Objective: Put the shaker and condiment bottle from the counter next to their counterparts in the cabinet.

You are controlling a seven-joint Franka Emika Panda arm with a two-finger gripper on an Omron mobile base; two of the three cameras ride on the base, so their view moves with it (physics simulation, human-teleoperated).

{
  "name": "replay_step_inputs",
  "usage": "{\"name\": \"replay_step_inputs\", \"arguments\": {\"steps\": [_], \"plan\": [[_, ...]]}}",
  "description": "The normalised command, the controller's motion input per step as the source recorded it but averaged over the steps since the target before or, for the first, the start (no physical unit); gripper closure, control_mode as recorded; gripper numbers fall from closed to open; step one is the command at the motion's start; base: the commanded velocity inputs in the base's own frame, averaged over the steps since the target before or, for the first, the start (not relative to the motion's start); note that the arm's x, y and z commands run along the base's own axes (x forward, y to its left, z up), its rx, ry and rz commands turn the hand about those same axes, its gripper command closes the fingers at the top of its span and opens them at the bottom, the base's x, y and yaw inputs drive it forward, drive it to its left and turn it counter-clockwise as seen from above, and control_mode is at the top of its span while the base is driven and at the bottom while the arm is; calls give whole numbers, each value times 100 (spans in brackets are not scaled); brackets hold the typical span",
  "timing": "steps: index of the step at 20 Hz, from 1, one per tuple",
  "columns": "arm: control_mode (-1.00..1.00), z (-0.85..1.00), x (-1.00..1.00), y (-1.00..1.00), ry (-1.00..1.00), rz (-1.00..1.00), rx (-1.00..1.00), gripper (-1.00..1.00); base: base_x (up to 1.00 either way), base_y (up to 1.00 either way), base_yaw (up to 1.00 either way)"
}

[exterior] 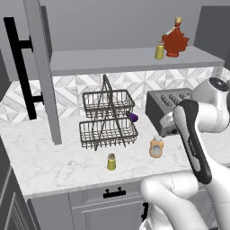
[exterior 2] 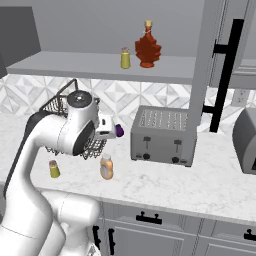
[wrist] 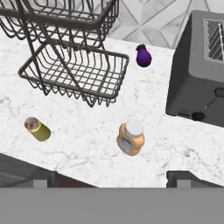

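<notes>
Hovering: gripper (wrist: 112, 181) spread wide, holding nothing, above the counter (wrist: 87, 144)
Below it: condiment bottle (wrist: 131, 138) upright
Apart: shaker (wrist: 37, 129) near the wire basket (wrist: 78, 74)

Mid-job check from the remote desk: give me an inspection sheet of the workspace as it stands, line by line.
Surface: white grey-veined marble counter, nothing spilled.
Job's things: small olive-yellow shaker with tan cap and squat orange-tan condiment bottle with white cap both upright on the counter, apart, neither gripped. Twin olive-yellow shaker and dark-red angular bottle with tan stopper side by side on the grey cabinet shelf.
Clutter: two-tier dark wire basket, small purple eggplant beside it, dark grey toaster.
Gripper: gripper open, above the counter, holding nothing.
Cables: nothing seen.
Surroundings: cabinet door with long black bar handle open; patterned tile backsplash.
</notes>
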Motion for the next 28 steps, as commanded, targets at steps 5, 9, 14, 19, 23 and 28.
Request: {"name": "replay_step_inputs", "arguments": {"steps": [5,9,14,19,23,28], "plan": [[-100,-10,-7,-30,-10,13,0,-100,0,0,0],[-100,-20,0,-32,0,12,0,-100,0,0,0],[-100,-17,0,-9,6,7,1,-100,0,0,0],[-100,-14,0,0,10,9,1,-100,0,0,0],[-100,-13,9,2,7,0,0,-100,0,0,0],[-100,-8,8,0,10,0,0,-100,0,0,0]]}}
